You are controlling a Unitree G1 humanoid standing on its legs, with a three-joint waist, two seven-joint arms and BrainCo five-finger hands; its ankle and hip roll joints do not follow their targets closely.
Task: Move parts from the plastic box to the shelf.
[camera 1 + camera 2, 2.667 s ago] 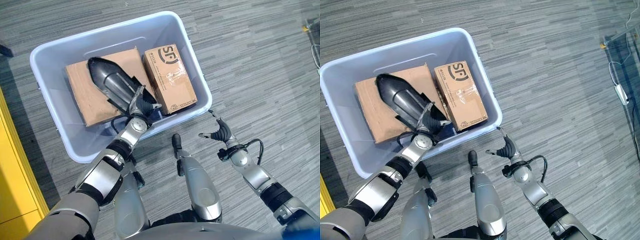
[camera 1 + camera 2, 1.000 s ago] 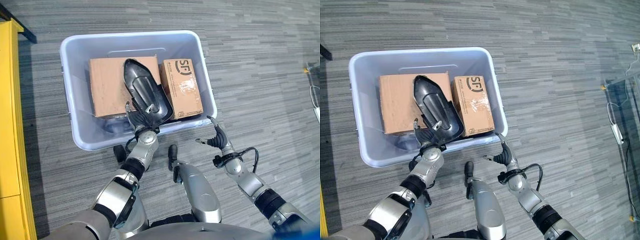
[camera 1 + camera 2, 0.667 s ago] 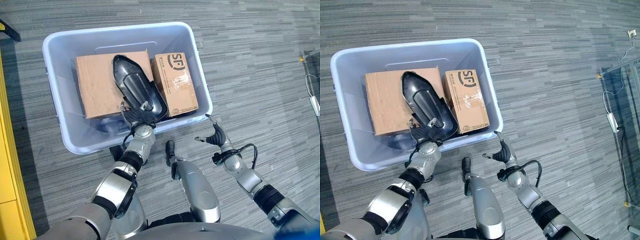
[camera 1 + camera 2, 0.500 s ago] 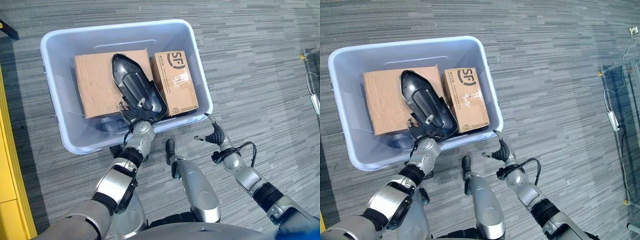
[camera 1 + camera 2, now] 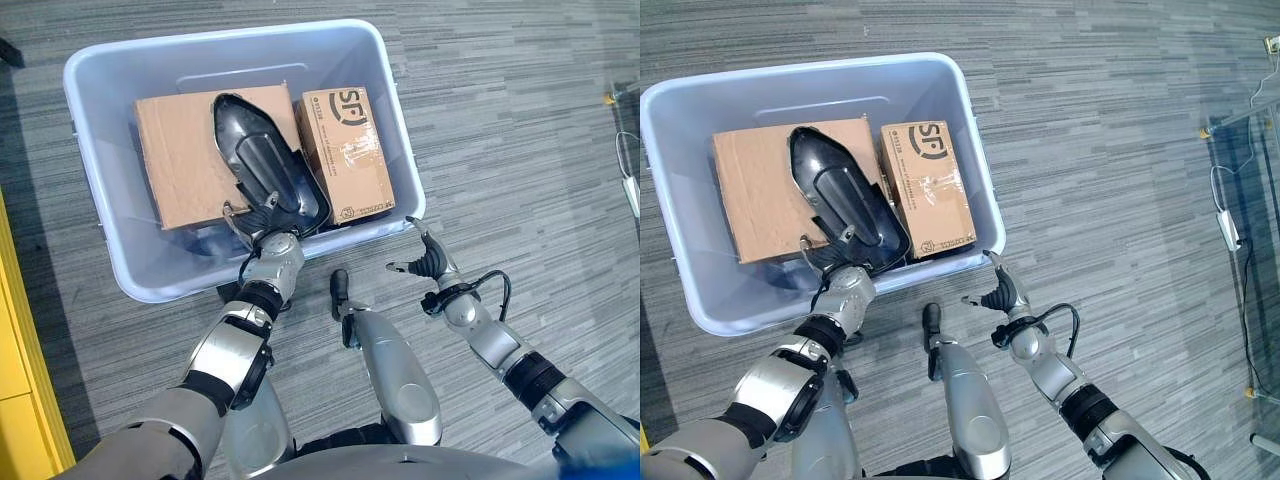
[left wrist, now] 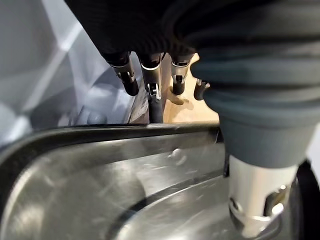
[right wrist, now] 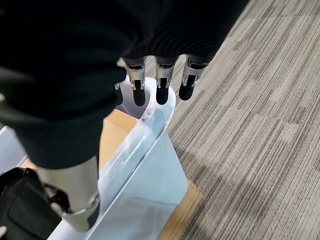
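A pale blue plastic box [image 5: 230, 35] stands on the grey carpet in front of me. In it lie a large cardboard box [image 5: 175, 175], a smaller taped cardboard box [image 5: 348, 150] and a dark glossy shell-shaped part [image 5: 255, 160] resting across the large one. My left hand [image 5: 268, 250] is at the part's near end by the box's front wall. In the left wrist view its fingers [image 6: 150, 95] reach over the part's rim [image 6: 125, 170] and the thumb hovers over the inner side. My right hand [image 5: 428, 265] hovers open at the box's front right corner, holding nothing.
The yellow shelf edge [image 5: 20, 400] runs along the far left. A white cable with a plug [image 5: 1228, 230] lies on the carpet at the far right. Grey carpet surrounds the box, with its front rim [image 7: 150, 130] close under my right fingers [image 7: 159, 87].
The whole picture has swung as the camera moved. My left hand has stayed on the dark part's near end, now closer to the front wall. The right hand has stayed by the corner.
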